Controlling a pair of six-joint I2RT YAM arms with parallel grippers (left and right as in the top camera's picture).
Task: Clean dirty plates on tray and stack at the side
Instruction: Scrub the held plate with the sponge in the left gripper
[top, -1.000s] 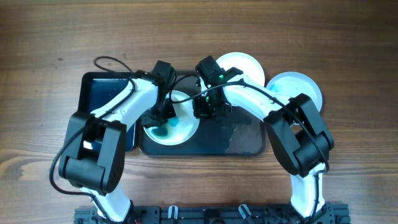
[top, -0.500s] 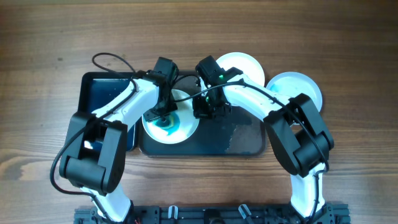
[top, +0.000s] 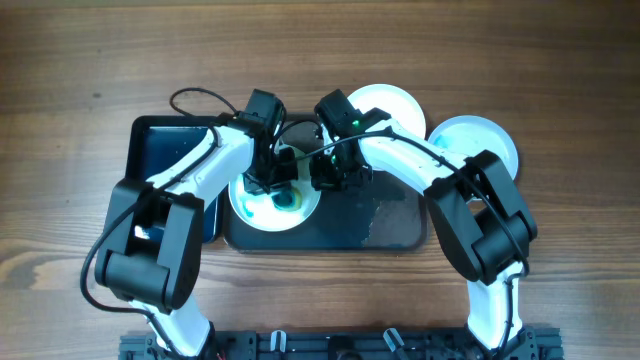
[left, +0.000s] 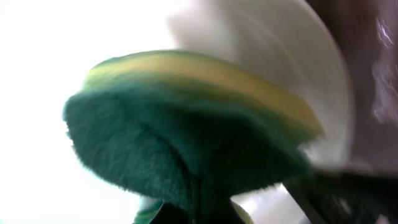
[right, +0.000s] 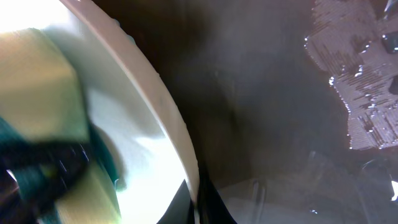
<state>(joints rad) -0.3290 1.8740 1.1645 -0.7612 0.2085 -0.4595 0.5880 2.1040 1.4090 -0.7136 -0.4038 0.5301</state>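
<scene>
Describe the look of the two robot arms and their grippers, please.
The left arm and right arm have smooth white shells and bulky black joint housings. The left gripper and right gripper are black. A thin black cable loops along each arm; a small green light glows on the right wrist.

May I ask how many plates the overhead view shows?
3: a smeared plate under the sponge on the tray, a second plate overlapping the tray's far edge, a third plate on the table right of it. More may lie hidden.

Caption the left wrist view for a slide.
A green-and-yellow sponge pressed against a white plate above the dark wet tray.
</scene>
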